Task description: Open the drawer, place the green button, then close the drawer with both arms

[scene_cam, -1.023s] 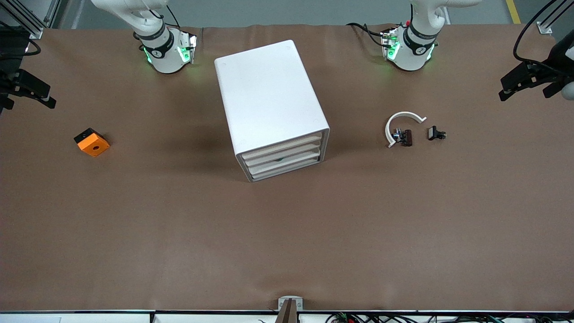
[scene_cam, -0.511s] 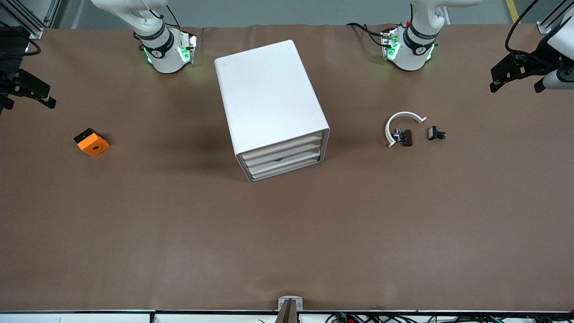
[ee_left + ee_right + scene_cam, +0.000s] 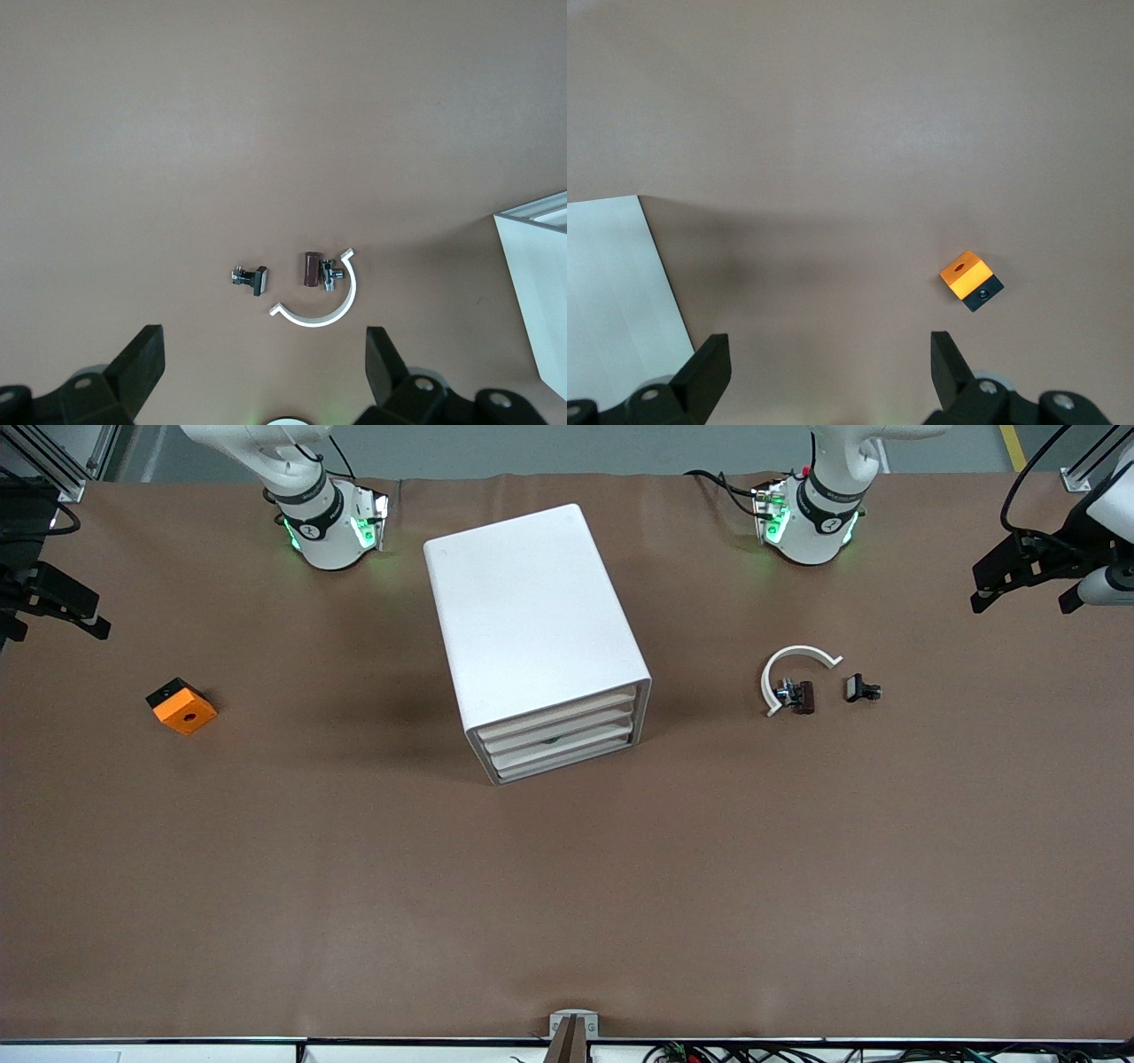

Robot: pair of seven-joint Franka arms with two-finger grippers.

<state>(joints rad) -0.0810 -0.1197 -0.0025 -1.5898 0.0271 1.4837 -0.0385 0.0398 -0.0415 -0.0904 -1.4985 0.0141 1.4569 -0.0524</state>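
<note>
Both arms waited at the ends of the counter (image 3: 567, 886), neither touching anything.

- Left pincer (image 3: 1028, 587): in the air at the frame's edge, upper part of the front view, over the left arm's end of the counter. Jaws wide, nothing between them (left wrist view, (image 3: 259, 372)).
- Right pincer (image 3: 40, 615): same posture at the other edge of the frame, over the right arm's end. Jaws wide and empty (image 3: 824, 367).

Drawer cabinet (image 3: 532, 620) stood in the centre of the frame. Its long axis ran from the upper frame down, skewed so the drawer fronts (image 3: 558, 735) faced the front camera and turned a little toward the left arm's end. All fronts sat flush, so I judged them closed.

Button: none seen on the open counter. A small dark-green spot (image 3: 551, 740) showed in the slit between two fronts. Probably the button, lying inside a drawer, but it was too small to confirm.

Relation that matters: the cabinet lay between the two pincers, well apart from both and about equally far. Because of the skew, the fronts looked easier to reach for the left arm.

Judgement: the task appeared complete or very nearly so.

Other items: orange block (image 3: 182, 707) near the right arm's end; white half-ring (image 3: 780, 659) and two black clips (image 3: 861, 688) near the left arm's end.
</note>
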